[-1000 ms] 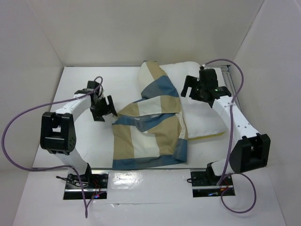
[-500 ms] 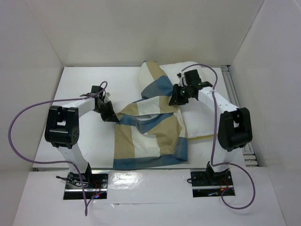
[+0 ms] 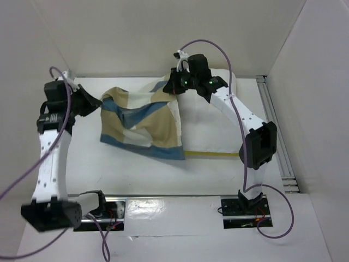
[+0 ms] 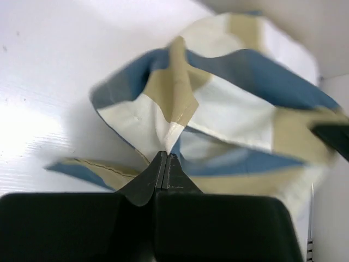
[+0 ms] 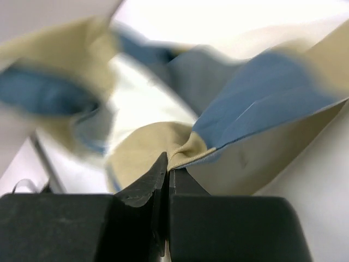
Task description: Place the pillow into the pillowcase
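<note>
Item: pillowcase (image 3: 143,124), slung between left gripper (image 3: 94,103) and right gripper (image 3: 172,87), both clenched on its edge (cloth pinched in each wrist view); pillow (image 3: 210,131) flat just beside the right fingers, apparently outside the case; step judged: swinging the lifted case left, off the pillow; next likely needs drawing it over the pillow.

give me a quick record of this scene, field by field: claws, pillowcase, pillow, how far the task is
left claw: shut on a pinch of the pillowcase, at its left end
right claw: shut on the pillowcase at its far right corner
pillowcase: stretched between the two claws, crumpled
pillow: lying on the table, yellow band along its near edge, left part hidden by the pillowcase
task stage: cannot tell whether any of the pillow is inside
</note>
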You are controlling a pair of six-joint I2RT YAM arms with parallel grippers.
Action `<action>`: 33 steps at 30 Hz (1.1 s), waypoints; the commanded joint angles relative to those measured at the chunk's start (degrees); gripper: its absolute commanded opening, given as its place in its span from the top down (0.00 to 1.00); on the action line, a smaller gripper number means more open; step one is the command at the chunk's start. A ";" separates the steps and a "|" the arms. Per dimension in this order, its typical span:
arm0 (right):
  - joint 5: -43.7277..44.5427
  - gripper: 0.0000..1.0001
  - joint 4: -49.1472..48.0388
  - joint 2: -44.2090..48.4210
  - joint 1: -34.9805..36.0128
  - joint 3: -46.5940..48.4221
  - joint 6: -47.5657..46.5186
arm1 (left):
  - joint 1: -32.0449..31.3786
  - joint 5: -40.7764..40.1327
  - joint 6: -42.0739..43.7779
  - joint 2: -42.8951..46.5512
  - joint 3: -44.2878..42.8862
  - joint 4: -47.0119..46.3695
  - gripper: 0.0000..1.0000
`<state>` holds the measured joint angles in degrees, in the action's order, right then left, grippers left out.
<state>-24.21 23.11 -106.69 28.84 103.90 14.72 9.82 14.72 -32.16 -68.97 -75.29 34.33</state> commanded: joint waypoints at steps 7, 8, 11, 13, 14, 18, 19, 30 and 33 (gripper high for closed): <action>-0.75 0.12 18.33 -32.08 -7.39 45.34 4.00 | -0.77 1.02 -0.80 -0.89 5.08 8.82 0.19; 0.55 0.10 18.37 -29.82 -7.39 42.82 3.22 | -0.77 0.49 -0.27 -1.69 4.19 8.83 0.13; 9.86 0.00 8.67 -12.45 -4.93 15.27 1.28 | -1.29 -1.62 -0.27 -2.22 2.69 7.78 0.11; 15.39 0.00 4.85 -0.69 -4.23 -1.40 2.67 | -1.83 -3.46 -0.27 -2.22 3.30 6.64 0.10; 16.37 0.00 3.97 2.16 -4.23 -5.16 2.68 | -1.83 -3.47 -0.79 -3.00 4.17 5.50 0.10; 26.46 0.00 8.07 12.55 -0.81 -19.06 2.51 | -2.35 -2.69 -0.80 -6.70 5.41 5.49 0.14; 29.19 0.00 8.09 15.87 0.59 -21.78 2.51 | -2.88 -2.68 -0.80 -7.23 6.72 4.79 0.14; 37.89 0.08 2.47 9.25 14.22 -36.49 9.36 | -6.05 -4.44 -2.02 -9.69 10.68 2.41 0.16; 46.13 0.87 5.35 5.63 14.23 -35.00 11.28 | -6.05 -5.84 -2.03 -9.69 11.39 2.41 0.16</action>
<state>13.39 28.40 -99.11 42.72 67.33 22.02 3.77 10.72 -33.43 -78.65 -64.69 37.87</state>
